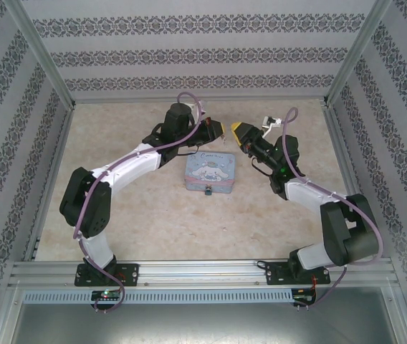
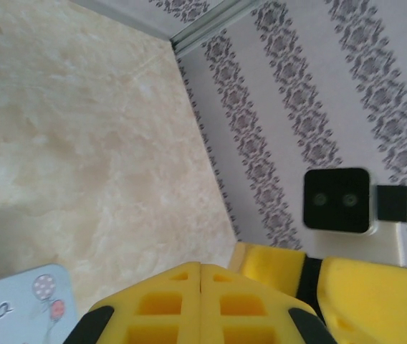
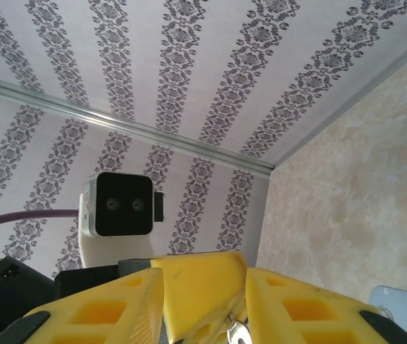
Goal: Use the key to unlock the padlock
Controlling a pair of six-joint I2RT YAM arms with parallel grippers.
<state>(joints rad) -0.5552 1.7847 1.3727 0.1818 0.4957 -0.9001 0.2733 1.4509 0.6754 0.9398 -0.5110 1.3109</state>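
Note:
The tiny padlock (image 1: 206, 190) hangs at the near edge of the light-blue cartoon tin (image 1: 209, 172). Both grippers face each other tip to tip above the table behind the tin. My left gripper (image 1: 218, 129) (image 2: 200, 266) is shut, its yellow fingers pressed together. In the right wrist view a small silver key (image 3: 236, 332) pokes out of the seam at the tip of the left fingers (image 3: 200, 294). My right gripper (image 1: 239, 132) (image 3: 205, 279) is open, and its two fingers stand a short gap to the right of the left gripper's tip and the key.
A corner of the tin (image 2: 18, 308) (image 3: 404, 309) shows in both wrist views. Patterned walls enclose the beige table (image 1: 153, 215) at the back and sides. The aluminium rail (image 1: 203, 272) with both arm bases runs along the near edge.

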